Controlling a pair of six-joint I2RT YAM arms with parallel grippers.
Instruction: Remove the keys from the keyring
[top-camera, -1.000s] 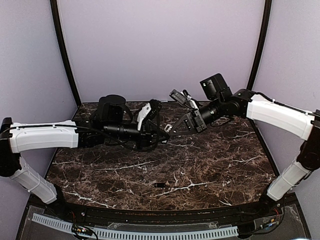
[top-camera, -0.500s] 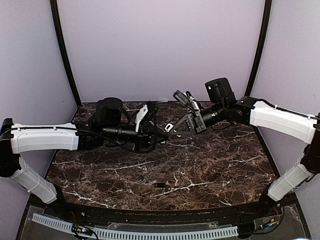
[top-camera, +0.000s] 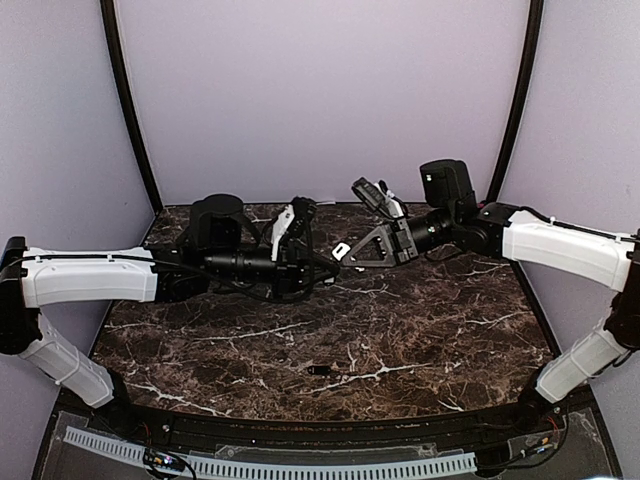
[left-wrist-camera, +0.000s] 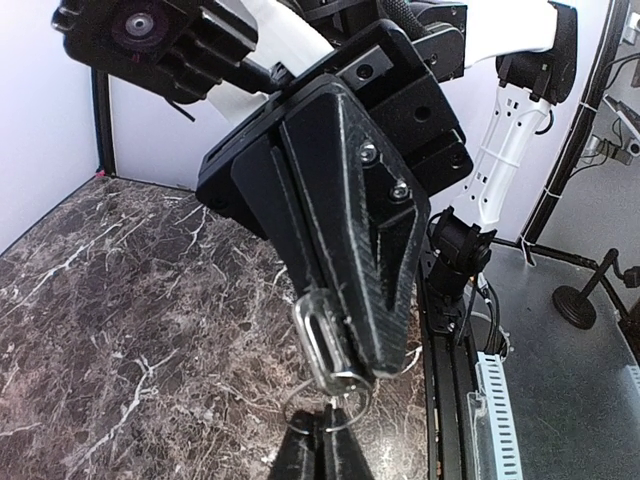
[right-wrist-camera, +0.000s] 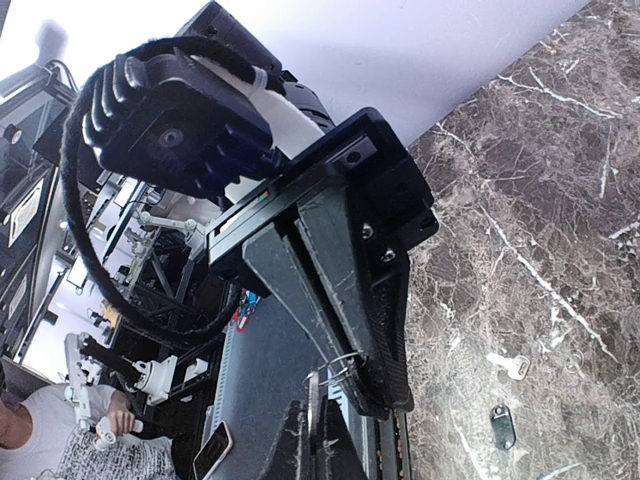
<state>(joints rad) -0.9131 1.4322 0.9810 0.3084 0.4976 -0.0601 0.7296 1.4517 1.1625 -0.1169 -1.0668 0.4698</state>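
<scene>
Surface (top-camera: 450, 330): dark brown marble with white veins, lilac walls (top-camera: 320, 90) behind; the action is up in the air over its far half.
Left fingers (left-wrist-camera: 345, 460): closed tight, nipping the thin wire of the keyring (left-wrist-camera: 325, 405) right at their tips.
Right fingers (left-wrist-camera: 340, 220): closed too, clamped on the silvery oblong link (left-wrist-camera: 318, 340) at the other end of the same keyring, tip to tip with the left fingers.
Done so far: two pieces look to be off already. A dark oblong key (top-camera: 320, 370) lies on the surface, well below both sets of fingers and nearer the front, and the right wrist view shows a small pale key (right-wrist-camera: 510, 365) near it.
Left to do: I can't make out any key hanging from the wire; one could be hidden behind the fingers.
Keyring axis: strung between the fingertips, long axis running from the left fingers to the right fingers, roughly level, link end towards the right fingers.
Dark oblong key axis: flat, lying side to side across the surface.
</scene>
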